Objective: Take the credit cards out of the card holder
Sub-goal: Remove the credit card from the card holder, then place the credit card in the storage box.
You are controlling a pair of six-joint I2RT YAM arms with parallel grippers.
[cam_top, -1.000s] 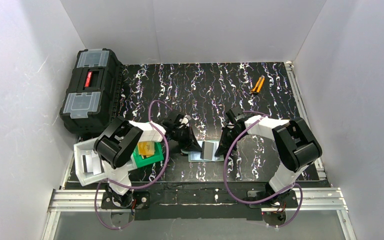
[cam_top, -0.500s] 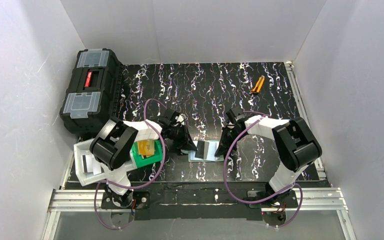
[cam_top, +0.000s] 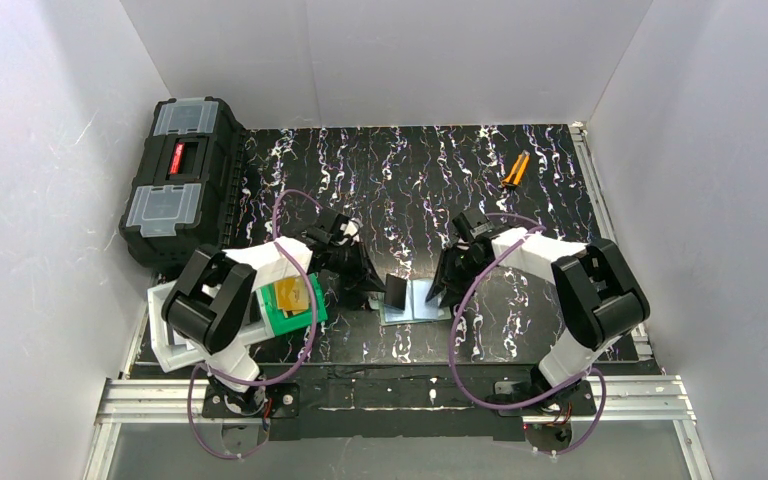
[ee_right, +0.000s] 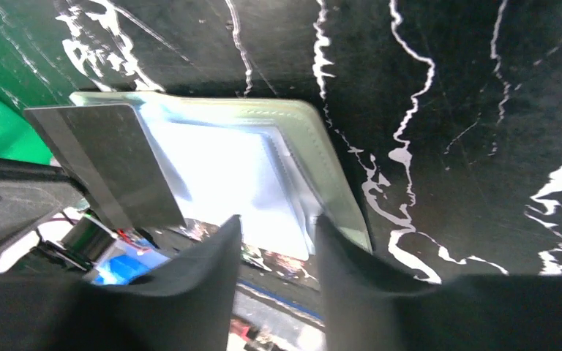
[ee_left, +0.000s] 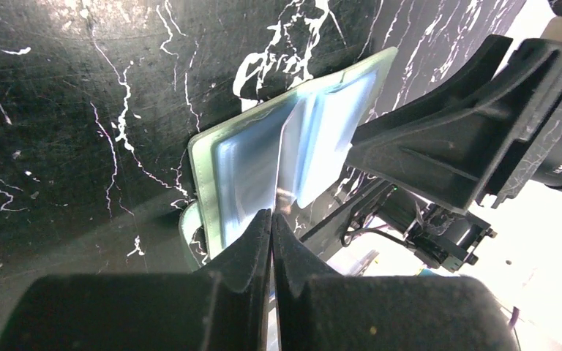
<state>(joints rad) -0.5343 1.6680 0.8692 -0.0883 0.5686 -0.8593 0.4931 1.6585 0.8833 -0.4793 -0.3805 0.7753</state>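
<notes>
Left tool pinches 1 tilted card; right tool spread; card holder lies crosswise.

From above, the green bin is partly covered by the left arm, and the right edge of the card holder is hidden by the right arm.

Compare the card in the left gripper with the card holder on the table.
The card is dark grey; the card holder is pale blue inside with a green edge. The card stands tilted, clamped in the shut left gripper; the card holder lies open on the table. The card is smaller than the open card holder. Both are flat and rectangular.
</notes>
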